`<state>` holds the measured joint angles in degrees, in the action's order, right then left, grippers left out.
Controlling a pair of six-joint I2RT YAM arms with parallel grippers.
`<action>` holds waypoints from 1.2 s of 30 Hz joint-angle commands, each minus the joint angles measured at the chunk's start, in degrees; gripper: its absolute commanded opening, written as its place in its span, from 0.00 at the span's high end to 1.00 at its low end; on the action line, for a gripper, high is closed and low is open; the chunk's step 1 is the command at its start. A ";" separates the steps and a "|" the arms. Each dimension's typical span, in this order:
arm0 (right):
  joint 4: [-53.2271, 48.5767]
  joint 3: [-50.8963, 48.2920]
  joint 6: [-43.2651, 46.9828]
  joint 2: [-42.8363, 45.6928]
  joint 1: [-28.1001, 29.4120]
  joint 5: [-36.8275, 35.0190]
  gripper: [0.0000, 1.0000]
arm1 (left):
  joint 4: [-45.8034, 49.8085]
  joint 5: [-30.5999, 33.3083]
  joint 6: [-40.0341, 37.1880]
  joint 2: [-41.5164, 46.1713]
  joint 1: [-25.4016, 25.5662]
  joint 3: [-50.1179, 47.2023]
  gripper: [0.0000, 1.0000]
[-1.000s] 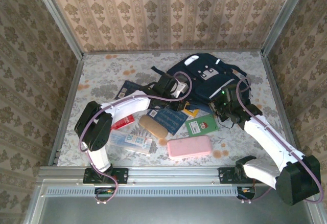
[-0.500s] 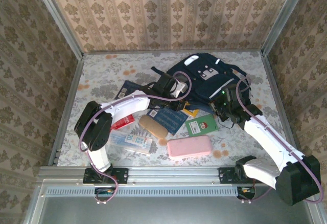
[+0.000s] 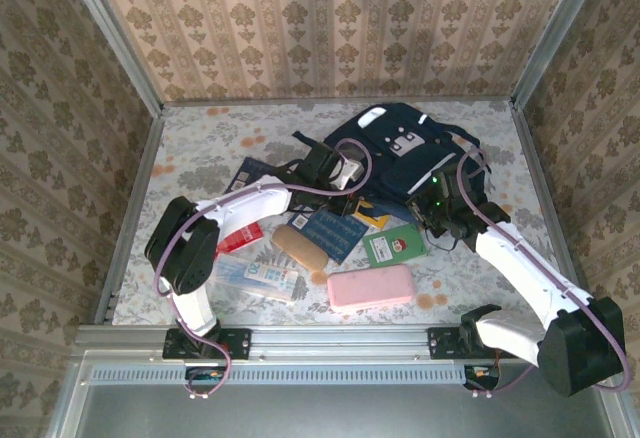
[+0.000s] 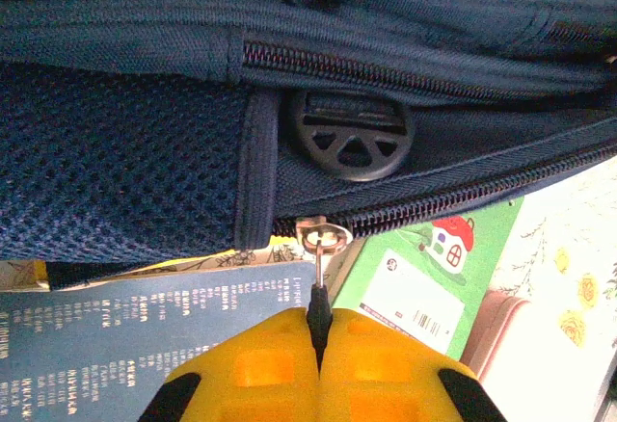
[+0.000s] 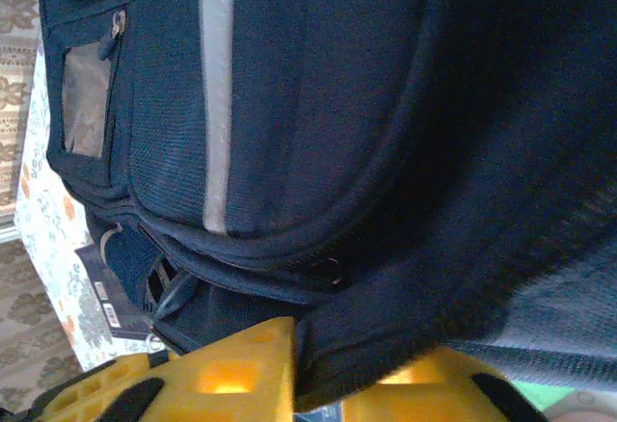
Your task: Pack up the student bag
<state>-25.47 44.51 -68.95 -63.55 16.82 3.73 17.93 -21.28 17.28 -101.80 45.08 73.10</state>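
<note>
A: Worktop [image 3: 200,148] first. Student bag [image 3: 400,148], where?
B: Far-right of centre, navy, lying down. Long axis approx. far-left to near-right. Loose items on its near side: pink pencil case [image 3: 370,286], green booklet [image 3: 393,245], blue booklet [image 3: 330,230].
A: Arms?
B: Both at the bag's near edge. Left gripper [image 3: 343,176] at the left end, right gripper [image 3: 438,213] at the right end.
A: Right fingers [image 5: 231,374]?
B: Opening around a fold of bag fabric, per right wrist view. Reads as a release, my guess.
A: Left fingers [image 4: 260,364]?
B: Together, pinched on the zip pull [image 4: 318,308]. Slider [image 4: 323,237] sits straight ahead of the tips, just below a round buckle [image 4: 349,138].
A: Key geometry?
B: Zip track [image 4: 453,200] runs crosswise to the left fingers, rising to the right in the left wrist view. The pull prob. has to travel along that line, not straight back. Left arm is the one on it; right is letting the fabric go.
</note>
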 commanded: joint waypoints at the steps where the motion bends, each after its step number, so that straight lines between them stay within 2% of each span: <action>1: 2.89 1.77 4.39 0.52 0.36 -0.85 0.61 | 1.30 -1.13 0.88 0.03 -1.41 1.89 1.00; 4: 4.83 2.07 8.44 1.85 0.40 1.47 0.51 | 2.99 -0.40 -0.28 0.15 -1.57 4.14 1.00; 8: 6.34 2.16 15.08 4.29 0.26 3.43 0.51 | 6.09 1.53 -3.03 1.78 -3.02 5.47 1.00; 14: 10.29 0.65 22.55 7.88 -0.11 7.66 0.50 | 7.35 1.33 -3.70 4.30 -7.90 5.05 1.00; 18: 12.39 0.26 24.87 8.35 -0.41 11.99 0.39 | 8.45 1.86 -4.09 5.08 -10.36 5.65 1.00; 26: 7.65 1.57 29.36 8.90 -0.40 8.84 0.38 | 10.47 7.65 -3.55 4.31 -16.70 5.85 1.00; 30: 7.56 1.57 30.18 7.66 -0.47 9.81 0.39 | 9.75 3.69 -1.84 0.37 -21.48 8.99 1.00; 34: 6.48 2.37 31.47 5.99 -0.38 11.32 0.39 | 12.01 2.19 -1.99 -3.85 -23.78 12.93 0.92; 36: 5.35 2.73 32.65 5.80 -0.25 11.20 0.39 | 12.21 2.01 -1.64 -3.87 -24.16 12.65 0.82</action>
<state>-17.45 45.06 -39.11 -57.41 16.64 13.82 28.82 -17.96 15.25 -105.62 21.54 83.81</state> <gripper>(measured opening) 0.607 0.163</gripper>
